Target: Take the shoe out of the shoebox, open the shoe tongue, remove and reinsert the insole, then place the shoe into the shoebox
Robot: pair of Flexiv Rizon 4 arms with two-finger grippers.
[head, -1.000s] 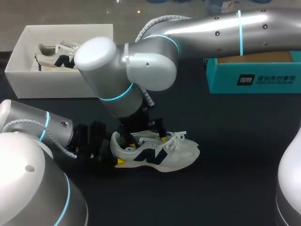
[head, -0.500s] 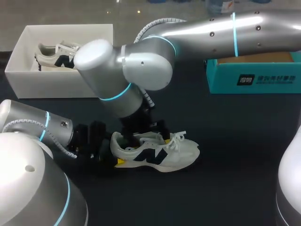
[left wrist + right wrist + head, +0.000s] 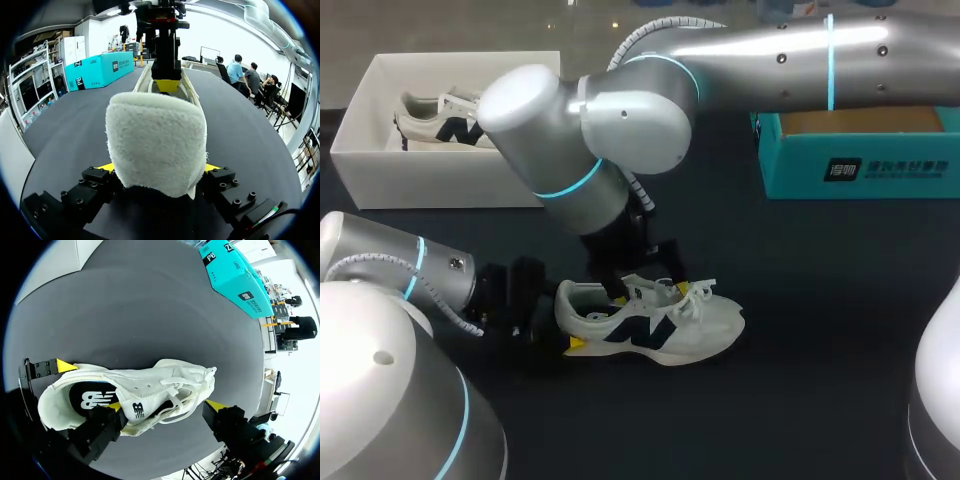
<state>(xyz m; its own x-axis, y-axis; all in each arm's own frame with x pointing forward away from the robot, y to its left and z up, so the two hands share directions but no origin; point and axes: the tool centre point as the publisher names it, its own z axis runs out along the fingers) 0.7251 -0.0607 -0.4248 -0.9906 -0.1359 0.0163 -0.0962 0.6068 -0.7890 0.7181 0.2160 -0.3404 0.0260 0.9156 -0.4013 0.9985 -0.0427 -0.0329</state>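
A white sneaker (image 3: 660,325) with a dark logo lies on its sole on the black table, toe to the right. My left gripper (image 3: 567,338) sits at its heel; in the left wrist view the heel (image 3: 157,140) fills the gap and both yellow tips press its sides. My right gripper (image 3: 658,290) hangs over the laces and tongue. In the right wrist view it (image 3: 165,406) is open, one fingertip (image 3: 116,406) at the shoe's (image 3: 150,385) collar, the other (image 3: 215,405) clear of the shoe. The dark insole shows inside. The white shoebox (image 3: 380,170) stands at the far left.
A second matching sneaker (image 3: 435,120) lies inside the white shoebox. A teal box (image 3: 860,165) stands at the far right, also seen ahead of the shoe (image 3: 97,70). My right arm's big elbow (image 3: 580,130) spans the table's middle, above the shoe.
My right arm's wrist has risen and shifted a little towards the toe, out of the shoe's collar, and its fingers have narrowed slightly. The left gripper and the shoe have stayed put.
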